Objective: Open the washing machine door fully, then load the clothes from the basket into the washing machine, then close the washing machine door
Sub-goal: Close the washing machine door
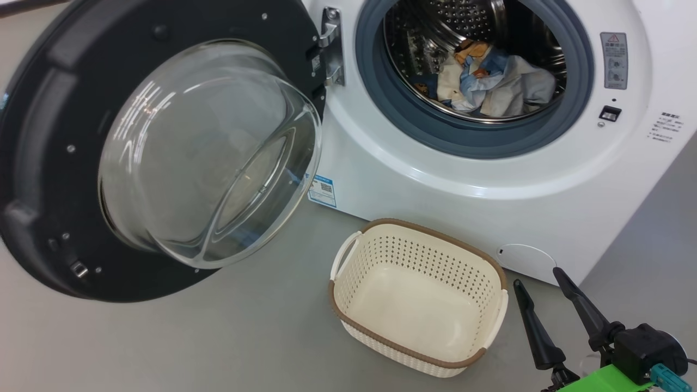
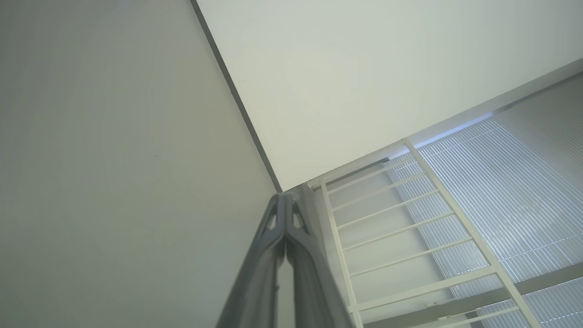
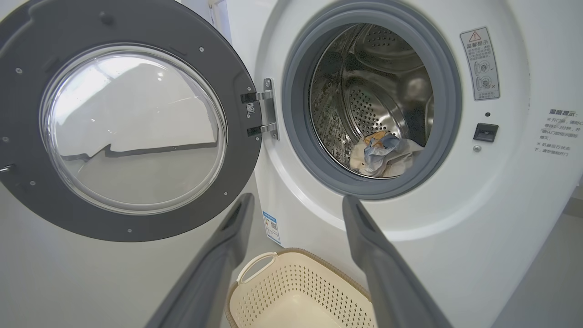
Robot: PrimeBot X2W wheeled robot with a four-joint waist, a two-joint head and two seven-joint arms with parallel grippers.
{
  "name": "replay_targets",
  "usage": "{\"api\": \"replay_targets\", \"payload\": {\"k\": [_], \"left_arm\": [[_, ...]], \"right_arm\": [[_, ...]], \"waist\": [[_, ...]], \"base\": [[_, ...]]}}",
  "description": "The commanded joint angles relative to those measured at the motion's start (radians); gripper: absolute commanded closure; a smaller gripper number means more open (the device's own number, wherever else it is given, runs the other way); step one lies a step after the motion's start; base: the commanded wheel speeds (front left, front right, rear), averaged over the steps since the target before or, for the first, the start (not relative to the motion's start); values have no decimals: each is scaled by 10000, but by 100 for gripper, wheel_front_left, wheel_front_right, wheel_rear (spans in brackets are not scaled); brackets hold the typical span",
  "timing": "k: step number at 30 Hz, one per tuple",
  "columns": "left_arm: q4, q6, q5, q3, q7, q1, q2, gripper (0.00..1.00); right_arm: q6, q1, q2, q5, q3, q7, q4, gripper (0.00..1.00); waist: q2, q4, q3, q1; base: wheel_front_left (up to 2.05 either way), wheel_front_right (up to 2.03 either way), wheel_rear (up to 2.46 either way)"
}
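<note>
**Now that the basket is empty, only the door is left to shut**

While the left gripper (image 2: 285, 200) points off at a bare wall, fingers pressed together on nothing, the work in front looks nearly finished. At far left the washing machine door (image 1: 207, 152) stands swung wide on its hinge, so the opening step is done. Right of it, inside the washing machine (image 1: 435, 185), the clothes (image 1: 490, 81) lie heaped on the bottom of the drum, clear of the grey gasket as far as I can tell. Nearer, the basket (image 1: 419, 253) sits on the floor just before the machine with nothing in it, so loading appears complete. At near right the right gripper (image 1: 536, 276) is spread and empty beside the basket. Closing the door remains.
</note>
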Motion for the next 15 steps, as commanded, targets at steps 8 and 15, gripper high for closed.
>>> {"api": "replay_targets", "payload": {"k": [8, 15], "left_arm": [[824, 637, -736, 463, 939, -1678, 1760, 100], [1640, 1122, -1097, 197, 2115, -2316, 2296, 100]], "right_arm": [[16, -333, -234, -162, 249, -48, -226, 0], [16, -456, -357, -177, 261, -48, -224, 0]], "waist": [[0, -570, 217, 0], [0, -888, 408, 0]], "base": [[0, 0, 0], [0, 0, 0]]}}
